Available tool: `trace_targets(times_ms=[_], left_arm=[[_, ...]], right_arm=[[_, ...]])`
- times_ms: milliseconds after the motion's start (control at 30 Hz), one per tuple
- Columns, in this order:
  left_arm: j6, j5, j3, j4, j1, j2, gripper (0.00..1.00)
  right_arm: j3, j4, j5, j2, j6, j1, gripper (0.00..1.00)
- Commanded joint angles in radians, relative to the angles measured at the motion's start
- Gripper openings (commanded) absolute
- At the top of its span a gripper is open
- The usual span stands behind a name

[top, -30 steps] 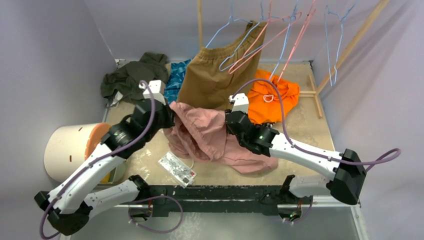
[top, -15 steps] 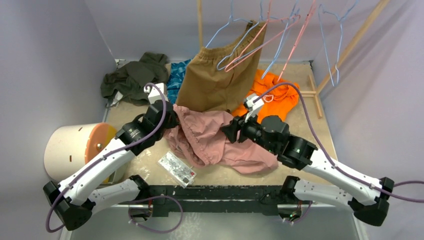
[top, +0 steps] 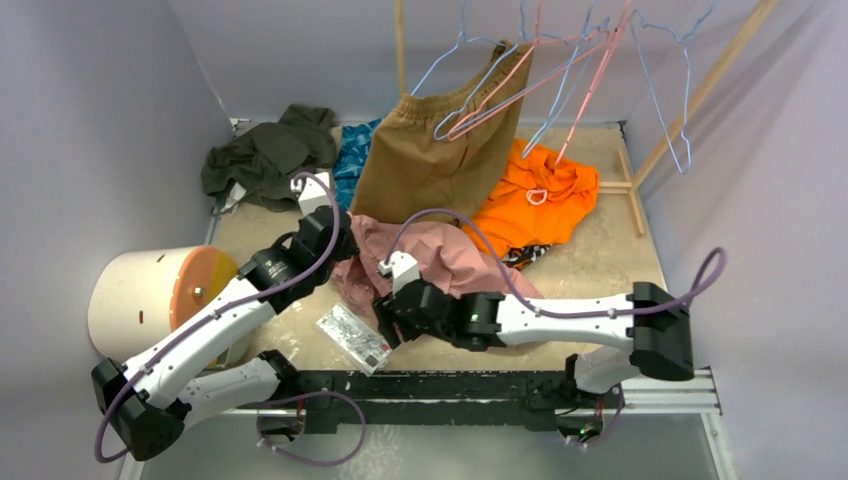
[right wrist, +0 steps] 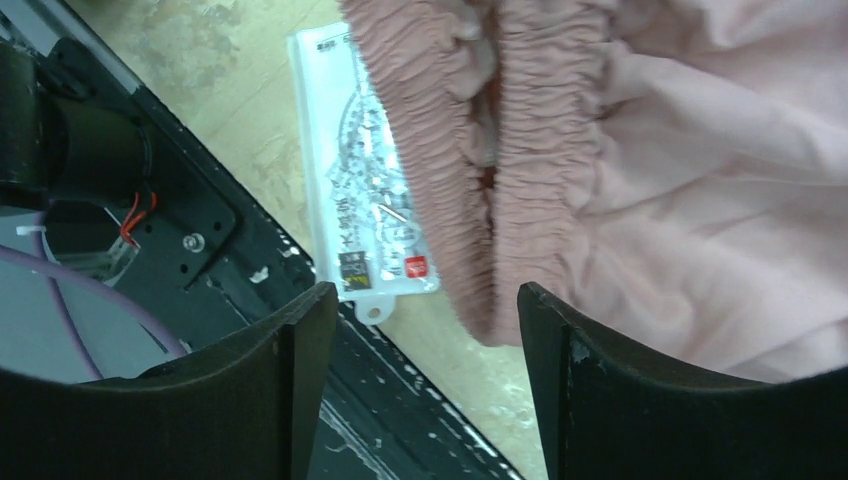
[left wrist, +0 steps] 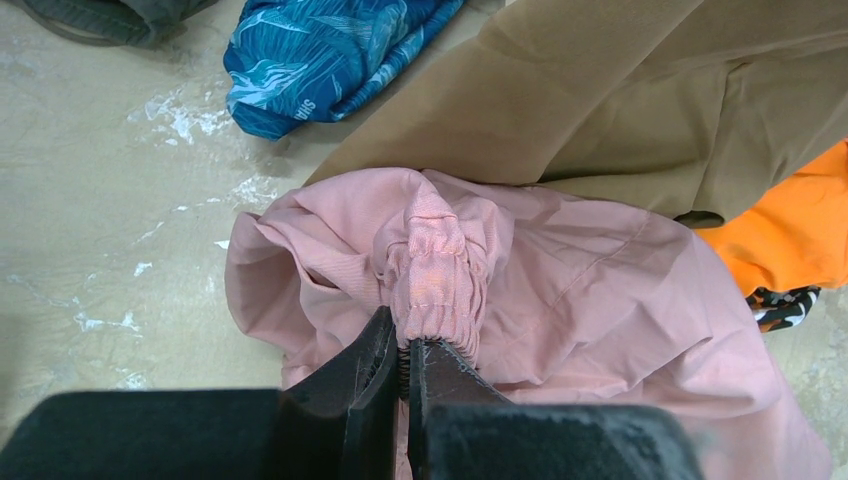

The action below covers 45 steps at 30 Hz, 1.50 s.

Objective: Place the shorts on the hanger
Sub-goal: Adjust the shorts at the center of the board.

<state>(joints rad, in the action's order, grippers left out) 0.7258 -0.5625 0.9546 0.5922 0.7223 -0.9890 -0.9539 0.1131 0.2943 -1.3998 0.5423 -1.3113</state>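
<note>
**A:** What is the left arm doing?

**B:** The left gripper (left wrist: 405, 352) is pinching the gathered waistband of the shorts (left wrist: 580, 300), its jaws closed tight on the fabric. The shorts are lying bunched on the table (top: 620, 262), near the front, touching the tan shorts (left wrist: 620, 90) behind them.

**A:** And further right?

**B:** The right gripper (right wrist: 420, 300) is hovering over another stretch of waistband with its jaws standing wide, gripping nothing. I'd say the arms are working towards a second hold so the waist can be spread.

**A:** What comes next?

**B:** Closing on that band, lifting, then carrying it to the hanger (top: 686, 160), which is hanging at the back right, well apart.

**A:** Any writing?

**B:** A clear packet (right wrist: 365, 200) beside the waistband is showing print and a red mark, too small to read. The blue garment (left wrist: 330, 50) is showing white lettering upside down, and I can't make it out.
</note>
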Motion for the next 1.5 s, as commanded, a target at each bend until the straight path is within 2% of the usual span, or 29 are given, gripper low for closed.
trace_targets(times_ms=[0,233,467,600,733,833,900,967,1000,1100,1167,1233,1300,1333,1400,1467], left_arm=[[0.009,-0.020,-0.012,-0.041,0.001,0.028,0.00],[0.003,-0.014,-0.022,-0.043,0.001,0.039,0.00],[0.001,-0.015,-0.030,-0.038,0.001,0.050,0.00],[-0.003,-0.016,-0.024,-0.030,0.001,0.057,0.00],[-0.007,-0.021,-0.018,-0.015,0.000,0.069,0.00],[-0.010,-0.021,-0.008,0.007,0.001,0.083,0.00],[-0.011,-0.018,0.006,0.032,0.002,0.097,0.00],[-0.008,-0.016,0.030,0.066,0.000,0.123,0.00],[-0.010,-0.016,0.049,0.084,0.001,0.136,0.00],[-0.040,-0.029,0.152,0.130,0.002,0.180,0.00],[-0.072,-0.034,0.248,0.136,0.001,0.195,0.00],[-0.102,-0.033,0.378,0.136,0.001,0.191,0.00],[-0.105,-0.010,0.502,0.121,0.000,0.181,0.00],[-0.104,0.017,0.543,0.095,0.002,0.181,0.00],[-0.088,0.077,0.573,0.024,0.001,0.205,0.00],[-0.055,0.117,0.535,-0.028,0.000,0.239,0.00]], right_arm=[[-0.134,0.073,0.214,-0.090,0.119,-0.076,0.70],[-0.154,0.251,0.382,-0.222,0.299,-0.108,0.69],[-0.150,0.300,0.411,-0.271,0.355,-0.109,0.66],[-0.161,0.367,0.433,-0.307,0.398,-0.109,0.60],[-0.156,0.417,0.471,-0.306,0.417,-0.109,0.50],[-0.169,0.467,0.509,-0.287,0.427,-0.109,0.38],[-0.184,0.498,0.539,-0.249,0.422,-0.108,0.25],[-0.210,0.547,0.584,-0.188,0.404,-0.108,0.06],[-0.236,0.583,0.623,-0.134,0.397,-0.108,0.00],[-0.363,0.655,0.740,-0.002,0.259,-0.103,0.00],[-0.477,0.613,0.790,0.081,0.085,-0.096,0.00],[-0.578,0.449,0.807,0.159,-0.160,-0.098,0.00],[-0.645,0.197,0.763,0.240,-0.394,-0.098,0.00],[-0.658,0.058,0.717,0.278,-0.448,-0.098,0.00],[-0.674,-0.023,0.652,0.318,-0.479,-0.098,0.00],[-0.674,-0.032,0.688,0.308,-0.511,-0.098,0.00]])
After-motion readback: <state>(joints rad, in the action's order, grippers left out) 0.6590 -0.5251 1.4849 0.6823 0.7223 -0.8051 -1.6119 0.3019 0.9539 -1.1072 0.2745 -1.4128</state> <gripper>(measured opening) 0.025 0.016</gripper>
